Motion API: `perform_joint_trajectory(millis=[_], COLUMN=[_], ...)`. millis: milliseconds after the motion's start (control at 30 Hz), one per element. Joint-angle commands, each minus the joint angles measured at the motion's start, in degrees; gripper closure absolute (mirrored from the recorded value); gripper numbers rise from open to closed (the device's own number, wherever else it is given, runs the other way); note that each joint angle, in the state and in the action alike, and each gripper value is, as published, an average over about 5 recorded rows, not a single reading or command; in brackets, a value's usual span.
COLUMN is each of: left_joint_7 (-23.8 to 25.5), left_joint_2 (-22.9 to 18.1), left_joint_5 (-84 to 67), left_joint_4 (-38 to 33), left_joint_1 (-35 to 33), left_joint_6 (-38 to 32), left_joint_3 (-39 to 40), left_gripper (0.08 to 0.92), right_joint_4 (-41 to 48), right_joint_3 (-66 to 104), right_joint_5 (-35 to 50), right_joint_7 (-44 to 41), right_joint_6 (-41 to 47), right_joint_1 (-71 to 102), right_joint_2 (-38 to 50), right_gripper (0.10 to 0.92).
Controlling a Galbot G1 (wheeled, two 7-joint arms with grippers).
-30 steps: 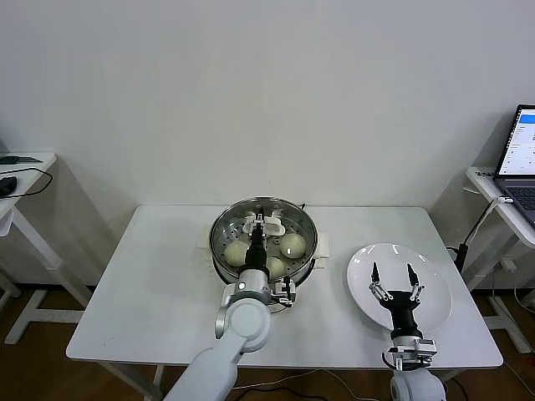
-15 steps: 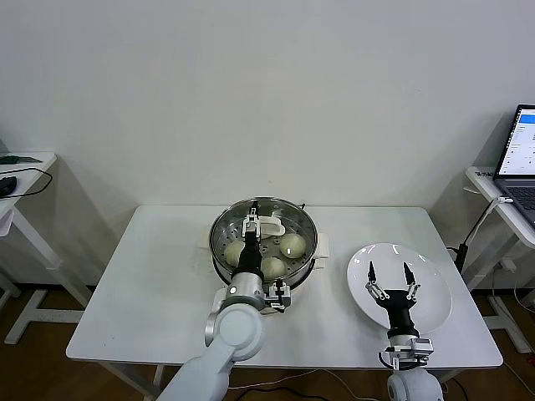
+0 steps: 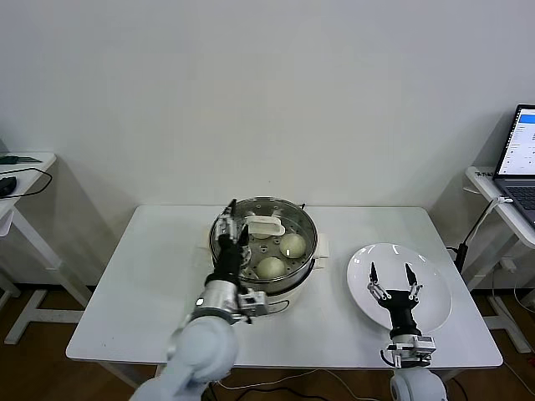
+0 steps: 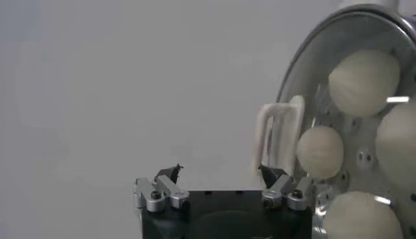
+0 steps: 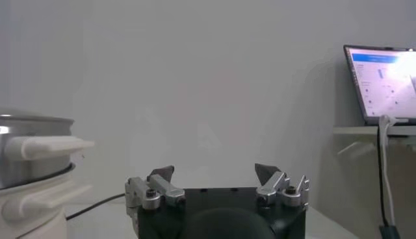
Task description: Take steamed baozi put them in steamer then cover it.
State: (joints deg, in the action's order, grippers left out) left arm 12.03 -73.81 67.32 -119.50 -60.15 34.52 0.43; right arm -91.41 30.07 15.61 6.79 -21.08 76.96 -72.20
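Left gripper (image 3: 232,225) raised over the left rim of the round shiny stainless-steel steamer (image 3: 306,248), black fingers spread wide, nothing between them, white forearm slanting down toward the near table edge. Right gripper (image 3: 390,276) parked above the flat white plate (image 3: 435,288), fingers likewise apart and empty. Steamer near the middle of the white table (image 3: 150,284), on its cream-white base. Round clear glass cover (image 4: 305,78) with metal rim seated on the pot, its white oblong handle (image 3: 266,224) just beside the left fingertips, not touched. Under the glass, small round cream-white baozi (image 3: 292,245) on the perforated tray; four visible in the left wrist view.
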Motion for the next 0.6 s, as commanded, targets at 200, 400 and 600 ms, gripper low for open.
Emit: perform_joint_trajectory(millis=[200,400,600], left_joint_7=[-13.7,-8.1,-5.3], left_joint_2=[-1.2,-3.7,-4.6], left_joint_5=[-66.9,-70.1,-67.8], left_joint_4=[0.1,7.9,8.4], left_joint_1=[-18.9,-22.0,-25.6], left_joint_6=[-27.6,-39.1,-45.0], left_joint_3=[-36.9,-41.6,-41.3], left_gripper=[0.177,0.177,0.177], right_joint_4=[-3.9,-5.7,-6.5], right_joint_3=[-0.4,-0.9,-1.2], right_joint_5=[7.4,8.5,7.8], right_joint_7=[-1.5,-0.8,-0.4], right_joint_6=[3.2,3.7,3.0], right_joint_1=[1.8,2.7,3.5], right_joint_2=[1.3,1.0,0.5], right_gripper=[0.203,0.203,0.203])
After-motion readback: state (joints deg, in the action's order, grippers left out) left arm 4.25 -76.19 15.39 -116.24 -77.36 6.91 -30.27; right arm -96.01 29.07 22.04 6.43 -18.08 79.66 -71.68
